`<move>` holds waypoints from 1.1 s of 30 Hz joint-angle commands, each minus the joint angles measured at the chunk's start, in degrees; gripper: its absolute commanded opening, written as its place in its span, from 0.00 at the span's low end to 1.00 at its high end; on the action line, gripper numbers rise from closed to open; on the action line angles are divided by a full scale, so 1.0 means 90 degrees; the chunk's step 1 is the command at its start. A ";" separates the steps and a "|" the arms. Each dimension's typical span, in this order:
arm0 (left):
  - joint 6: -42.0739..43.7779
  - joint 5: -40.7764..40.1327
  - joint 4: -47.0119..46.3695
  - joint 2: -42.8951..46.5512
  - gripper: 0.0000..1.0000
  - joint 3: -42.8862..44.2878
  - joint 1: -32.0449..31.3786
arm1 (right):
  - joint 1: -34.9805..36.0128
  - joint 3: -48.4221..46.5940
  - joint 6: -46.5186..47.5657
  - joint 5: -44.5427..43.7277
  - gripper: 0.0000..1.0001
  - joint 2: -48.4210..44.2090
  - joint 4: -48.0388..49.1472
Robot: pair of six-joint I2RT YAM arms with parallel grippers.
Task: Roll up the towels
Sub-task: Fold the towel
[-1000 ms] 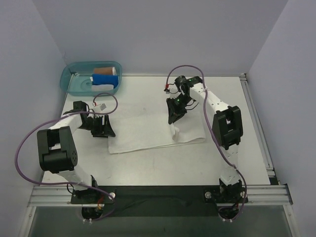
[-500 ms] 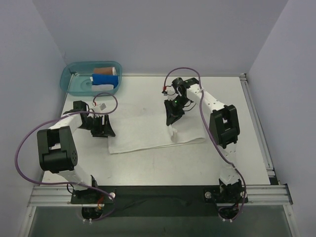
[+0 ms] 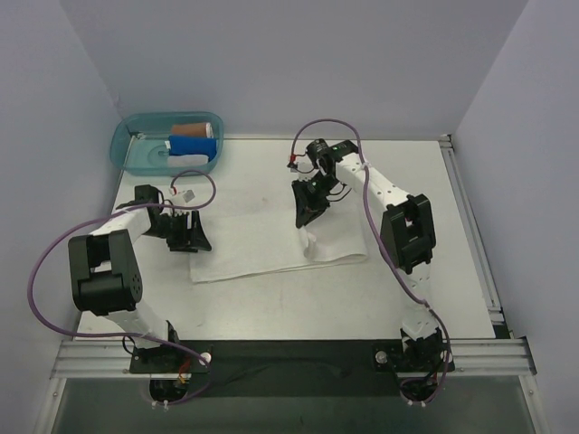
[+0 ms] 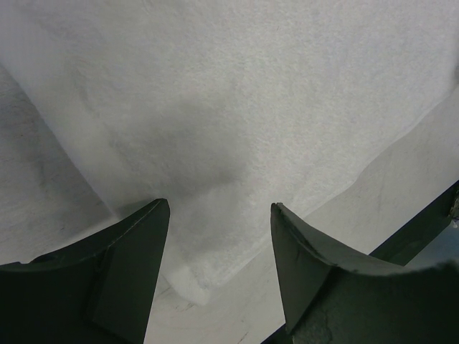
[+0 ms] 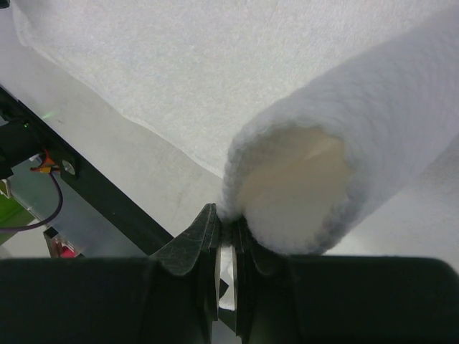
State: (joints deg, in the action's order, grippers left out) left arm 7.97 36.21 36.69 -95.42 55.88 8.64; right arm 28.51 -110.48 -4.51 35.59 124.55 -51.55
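Observation:
A white towel [image 3: 258, 237] lies spread on the table, its right part lifted and curled over. My right gripper [image 3: 306, 220] is shut on the towel's edge and holds it folded into a loop [image 5: 337, 158] above the flat part [image 5: 179, 64]. My left gripper [image 3: 190, 242] is open at the towel's left edge, its jaws straddling the near left corner [image 4: 190, 287] without holding it. The towel [image 4: 237, 107] fills most of the left wrist view.
A teal bin [image 3: 166, 143] at the back left holds a brown towel [image 3: 192, 129], a blue towel [image 3: 191, 145] and a white one. Grey walls enclose the table. A metal rail [image 3: 466, 217] runs along the right edge.
My right gripper has moved left and slightly back with the towel edge, dragging the whole towel left along the table. The towel's right edge has drawn left. The left gripper has stayed put.

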 commanded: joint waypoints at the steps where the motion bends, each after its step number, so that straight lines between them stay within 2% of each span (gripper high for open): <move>1: 0.0072 -0.0019 0.0054 -0.0042 0.69 0.0276 -0.0033 | 0.0093 -0.0225 -0.0084 0.0312 0.00 0.0048 -0.0229; 6: 0.0062 -0.0058 0.0045 -0.0121 0.68 0.0295 -0.0023 | 0.0201 -0.0274 -0.0094 0.0352 0.00 0.0077 -0.0229; 12: 0.0043 -0.0097 0.0055 -0.0209 0.63 0.0315 -0.0033 | 0.0269 -0.0410 -0.0094 0.0313 0.00 0.0252 -0.0229; 23: 0.0062 -0.0068 0.0084 -0.0258 0.63 0.0344 -0.0033 | 0.0357 -0.0518 -0.0104 0.0459 0.00 0.0555 -0.0249; 26: 0.0130 -0.0009 0.0103 -0.0209 0.66 0.0344 -0.0033 | 0.0377 -0.0576 -0.0036 0.0750 0.16 0.0487 -0.0268; 27: 0.0150 0.0058 0.0103 -0.0160 0.67 0.0334 -0.0023 | 0.0377 -0.0615 0.0032 0.0849 0.26 0.0342 -0.0288; 30: 0.0189 0.0069 0.0103 -0.0082 0.67 0.0305 -0.0013 | 0.0338 -0.0742 0.0257 0.1025 0.40 -0.0077 -0.0327; 33: 0.0238 0.0098 0.0113 -0.0014 0.67 0.0305 0.0006 | 0.0163 -0.0811 0.0423 0.1123 0.43 -0.0440 -0.0307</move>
State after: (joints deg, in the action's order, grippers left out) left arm 8.47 35.59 37.08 -97.41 56.51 8.67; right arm 31.27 -114.69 -3.01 42.04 127.90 -51.66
